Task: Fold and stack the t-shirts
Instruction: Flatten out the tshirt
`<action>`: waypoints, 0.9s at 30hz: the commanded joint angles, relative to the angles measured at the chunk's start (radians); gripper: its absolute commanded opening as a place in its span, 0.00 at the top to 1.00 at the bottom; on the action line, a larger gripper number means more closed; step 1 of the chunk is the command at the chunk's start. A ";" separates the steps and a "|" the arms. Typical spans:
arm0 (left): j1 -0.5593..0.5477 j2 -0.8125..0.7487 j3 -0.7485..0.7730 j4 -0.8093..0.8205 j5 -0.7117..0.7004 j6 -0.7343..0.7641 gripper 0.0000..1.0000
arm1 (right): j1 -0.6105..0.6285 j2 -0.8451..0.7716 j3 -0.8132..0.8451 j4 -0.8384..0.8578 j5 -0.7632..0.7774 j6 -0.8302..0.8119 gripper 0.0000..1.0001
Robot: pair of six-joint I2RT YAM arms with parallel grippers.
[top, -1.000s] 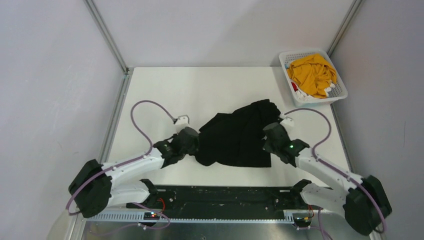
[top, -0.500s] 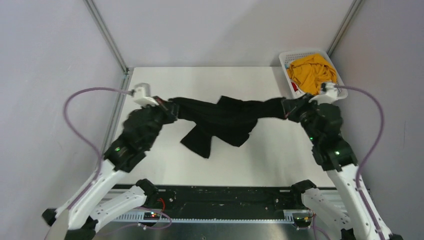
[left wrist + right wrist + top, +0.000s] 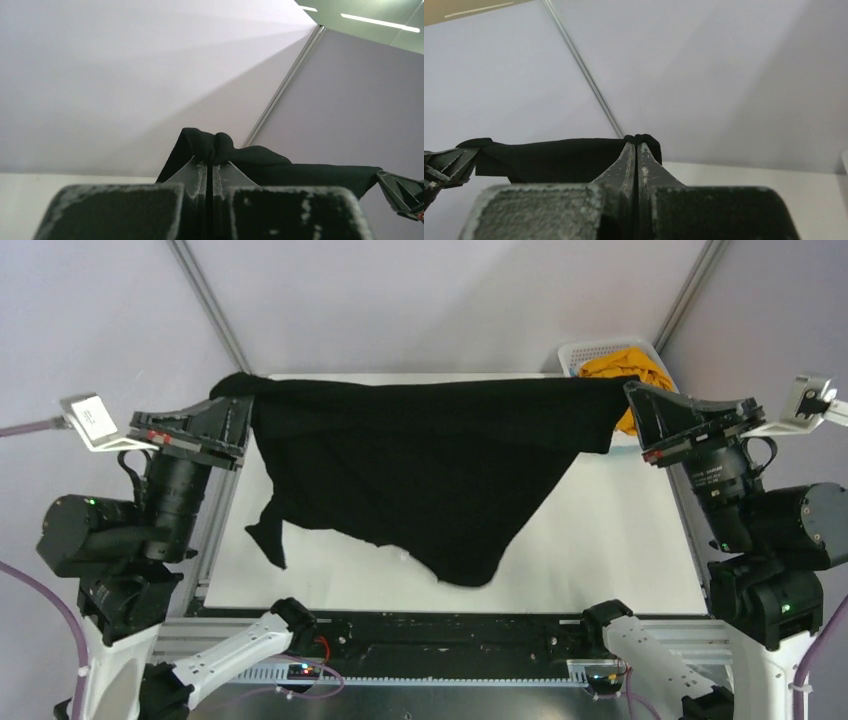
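The black t-shirt [image 3: 430, 470] hangs spread in the air between my two arms, well above the tabletop [image 3: 620, 530]. Its top edge runs taut and nearly level from one side to the other. The left gripper [image 3: 238, 398] has its fingers pressed together on the shirt's left upper corner. In the left wrist view I see a small bunch of black fabric pinched right at the tips. The right gripper [image 3: 632, 398] is clamped the same way on the right upper corner, and the right wrist view shows a fold of black cloth poking out past the closed fingertips. Both grippers point inward, facing each other across the stretched cloth.

Below the taut edge the shirt drapes down in a rough triangle. Its lowest point hangs toward the near middle of the tabletop, and I cannot tell whether that tip touches the surface. A narrower flap dangles lower on the left side.

At the far right corner of the tabletop sits the white lattice basket [image 3: 575, 350], mostly hidden behind the shirt and the right gripper. A mustard-yellow t-shirt [image 3: 612, 367] lies crumpled inside it.
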 commanded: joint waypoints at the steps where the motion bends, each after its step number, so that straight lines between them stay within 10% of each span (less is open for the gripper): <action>1: 0.005 0.157 0.126 -0.018 -0.026 0.105 1.00 | -0.006 0.143 0.104 0.013 -0.003 -0.073 1.00; 6: 0.032 0.394 0.283 -0.017 -0.279 0.189 1.00 | -0.006 0.329 0.141 0.092 0.025 -0.151 1.00; 19: 0.313 0.864 0.888 -0.090 -0.123 0.224 1.00 | -0.064 0.767 0.616 0.109 0.034 -0.168 1.00; 27: 0.314 0.665 0.544 -0.118 -0.130 0.247 0.97 | -0.112 0.596 0.248 0.124 -0.062 -0.116 1.00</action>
